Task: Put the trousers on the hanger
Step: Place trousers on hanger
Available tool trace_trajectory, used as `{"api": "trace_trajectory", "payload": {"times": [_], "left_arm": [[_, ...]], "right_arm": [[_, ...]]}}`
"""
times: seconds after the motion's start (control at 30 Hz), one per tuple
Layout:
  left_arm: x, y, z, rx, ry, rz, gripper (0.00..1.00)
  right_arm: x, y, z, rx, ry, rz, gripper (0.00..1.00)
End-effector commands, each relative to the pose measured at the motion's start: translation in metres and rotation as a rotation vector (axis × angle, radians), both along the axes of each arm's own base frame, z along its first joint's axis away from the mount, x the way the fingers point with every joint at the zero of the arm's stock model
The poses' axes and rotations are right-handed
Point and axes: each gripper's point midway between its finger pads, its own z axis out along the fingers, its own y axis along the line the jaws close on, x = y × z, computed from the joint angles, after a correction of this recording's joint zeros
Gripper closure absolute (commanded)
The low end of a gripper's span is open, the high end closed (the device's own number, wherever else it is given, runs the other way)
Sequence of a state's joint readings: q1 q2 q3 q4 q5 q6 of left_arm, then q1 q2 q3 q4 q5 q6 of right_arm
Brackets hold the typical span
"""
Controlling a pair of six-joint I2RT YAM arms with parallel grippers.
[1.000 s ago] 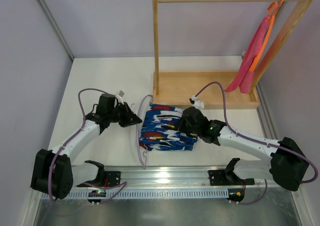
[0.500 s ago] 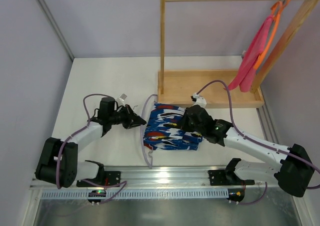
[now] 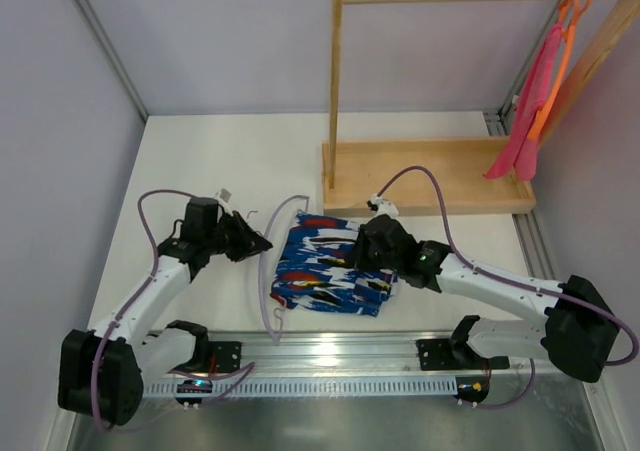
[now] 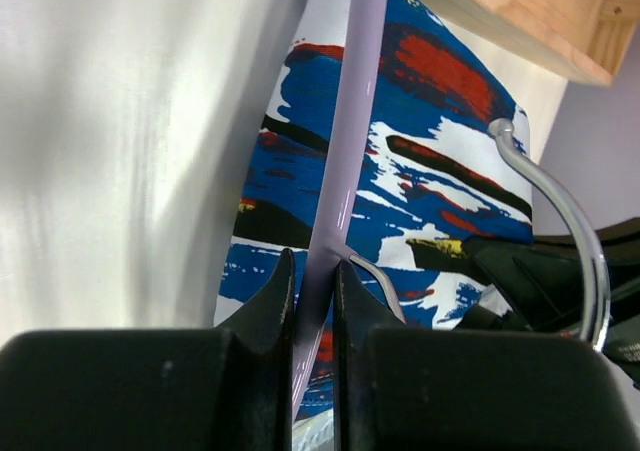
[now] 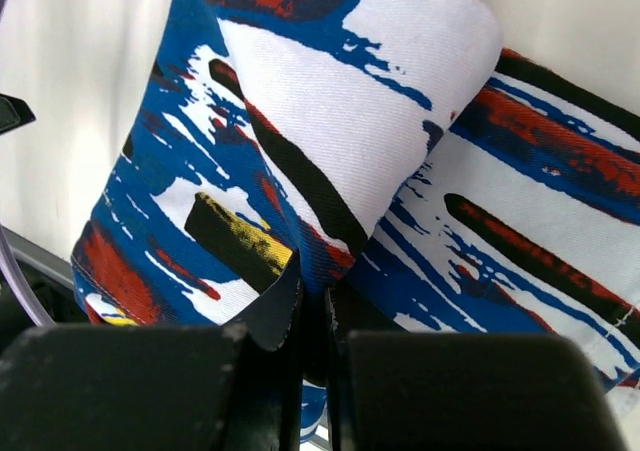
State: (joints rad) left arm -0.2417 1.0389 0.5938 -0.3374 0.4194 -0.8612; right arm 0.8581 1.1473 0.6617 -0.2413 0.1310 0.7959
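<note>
The trousers [image 3: 325,266], royal blue with white, red, black and yellow patches, lie folded on the table between the arms. My right gripper [image 3: 365,254] is shut on a raised fold of the trousers [image 5: 380,121], its fingertips [image 5: 313,291] pinching the cloth. The hanger [image 3: 266,271] is a thin lavender arc along the trousers' left edge. My left gripper [image 3: 262,243] is shut on the hanger's lavender bar [image 4: 350,121], which passes between its jaws [image 4: 315,271]. The silver hook [image 4: 560,201] curves over the trousers [image 4: 430,151].
A wooden clothes rack [image 3: 430,171] stands behind the trousers, its base close to them. A pink-red cloth on an orange hanger [image 3: 535,101] hangs at the rack's right end. A metal rail [image 3: 330,356] runs along the near edge.
The wooden rack has slid to the right, and the pink cloth with it. My left gripper reached right, then drew back left with the hanger. The trousers shifted slightly left and nearer.
</note>
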Motion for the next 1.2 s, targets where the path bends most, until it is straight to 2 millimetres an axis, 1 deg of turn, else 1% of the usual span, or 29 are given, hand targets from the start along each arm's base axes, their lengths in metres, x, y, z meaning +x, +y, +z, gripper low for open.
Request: {"api": "trace_trajectory", "payload": {"times": [0.0, 0.07, 0.1, 0.13, 0.17, 0.2, 0.23, 0.27, 0.33, 0.4, 0.43, 0.5, 0.53, 0.57, 0.6, 0.63, 0.67, 0.73, 0.77, 0.8, 0.83, 0.87, 0.9, 0.97, 1.0, 1.03, 1.07, 1.1, 1.17], "left_arm": [[-0.011, 0.089, -0.049, 0.357, 0.159, 0.3, 1.0], [-0.009, 0.1, -0.046, 0.357, 0.146, 0.356, 1.0], [-0.003, 0.1, -0.04, 0.324, 0.126, 0.38, 1.0], [0.0, 0.095, -0.034, 0.274, 0.081, 0.376, 1.0], [0.003, 0.086, -0.03, 0.215, 0.046, 0.361, 1.0], [0.025, 0.068, -0.006, 0.096, -0.1, 0.322, 1.0], [0.02, 0.041, 0.01, -0.069, -0.112, 0.242, 1.0], [0.015, 0.03, 0.011, -0.139, -0.105, 0.208, 1.0], [0.007, 0.013, 0.024, -0.239, -0.082, 0.126, 1.0], [0.005, 0.012, 0.028, -0.219, -0.072, 0.095, 1.0], [-0.002, 0.015, 0.018, -0.19, -0.018, 0.107, 1.0], [0.001, 0.038, -0.004, -0.038, 0.006, 0.188, 1.0], [-0.007, 0.048, -0.024, 0.04, 0.082, 0.208, 1.0], [-0.008, 0.061, -0.036, 0.117, 0.106, 0.239, 1.0], [-0.011, 0.066, -0.044, 0.166, 0.122, 0.227, 1.0], [-0.012, 0.068, -0.051, 0.184, 0.145, 0.229, 1.0], [-0.012, 0.068, -0.053, 0.187, 0.151, 0.228, 1.0], [-0.011, 0.078, -0.054, 0.235, 0.137, 0.267, 1.0], [-0.01, 0.084, -0.054, 0.259, 0.127, 0.284, 1.0], [-0.009, 0.088, -0.055, 0.278, 0.119, 0.305, 1.0], [-0.009, 0.091, -0.054, 0.288, 0.116, 0.315, 1.0], [-0.009, 0.095, -0.052, 0.304, 0.107, 0.328, 1.0], [-0.009, 0.103, -0.054, 0.344, 0.104, 0.354, 1.0], [-0.009, 0.108, -0.054, 0.363, 0.096, 0.376, 1.0], [-0.009, 0.108, -0.054, 0.365, 0.093, 0.371, 1.0], [-0.007, 0.104, -0.053, 0.344, 0.083, 0.356, 1.0], [-0.007, 0.098, -0.053, 0.322, 0.08, 0.332, 1.0], [-0.001, 0.089, -0.049, 0.281, 0.055, 0.297, 1.0], [-0.004, 0.06, -0.039, 0.149, 0.048, 0.179, 1.0]], "right_arm": [[0.006, 0.026, 0.015, 0.003, -0.04, 0.082, 0.96], [0.009, 0.044, 0.014, 0.011, -0.027, 0.111, 0.96], [0.013, 0.061, 0.031, 0.047, -0.056, 0.13, 0.96], [0.01, 0.07, 0.024, 0.018, -0.037, 0.155, 0.96], [0.016, 0.077, 0.031, 0.024, -0.052, 0.152, 0.96], [0.015, 0.093, 0.049, 0.04, -0.075, 0.179, 0.96], [0.015, 0.099, 0.053, 0.038, -0.082, 0.188, 0.96], [0.013, 0.106, 0.053, 0.029, -0.081, 0.204, 0.96], [0.016, 0.116, 0.067, 0.053, -0.098, 0.213, 0.96], [0.017, 0.117, 0.07, 0.053, -0.102, 0.213, 0.96], [0.017, 0.118, 0.072, 0.053, -0.106, 0.215, 0.96], [0.017, 0.117, 0.079, 0.06, -0.114, 0.217, 0.96], [0.017, 0.116, 0.082, 0.061, -0.12, 0.219, 0.96], [0.015, 0.113, 0.084, 0.047, -0.118, 0.219, 0.96], [0.017, 0.109, 0.095, 0.052, -0.136, 0.21, 0.96], [0.021, 0.1, 0.098, 0.022, -0.154, 0.187, 0.96], [0.023, 0.091, 0.099, 0.003, -0.156, 0.173, 0.96], [0.026, 0.061, 0.097, -0.053, -0.152, 0.113, 0.96], [0.031, 0.042, 0.091, -0.082, -0.139, 0.071, 0.96], [0.029, 0.024, 0.072, -0.12, -0.108, 0.046, 0.96], [0.027, 0.011, 0.074, -0.109, -0.113, 0.018, 0.96], [0.027, -0.002, 0.064, -0.132, -0.101, -0.012, 0.96], [0.024, -0.022, 0.037, -0.182, -0.063, -0.042, 0.96], [0.018, -0.034, 0.022, -0.175, -0.048, -0.058, 0.96], [0.01, -0.045, -0.003, -0.205, -0.016, -0.062, 0.96], [0.006, -0.046, -0.01, -0.193, -0.009, -0.058, 0.97], [0.007, -0.041, -0.011, -0.154, -0.027, -0.056, 0.96], [-0.001, -0.043, -0.024, -0.15, 0.002, -0.045, 0.96], [-0.002, -0.039, -0.028, -0.121, 0.004, -0.04, 0.96]]}}
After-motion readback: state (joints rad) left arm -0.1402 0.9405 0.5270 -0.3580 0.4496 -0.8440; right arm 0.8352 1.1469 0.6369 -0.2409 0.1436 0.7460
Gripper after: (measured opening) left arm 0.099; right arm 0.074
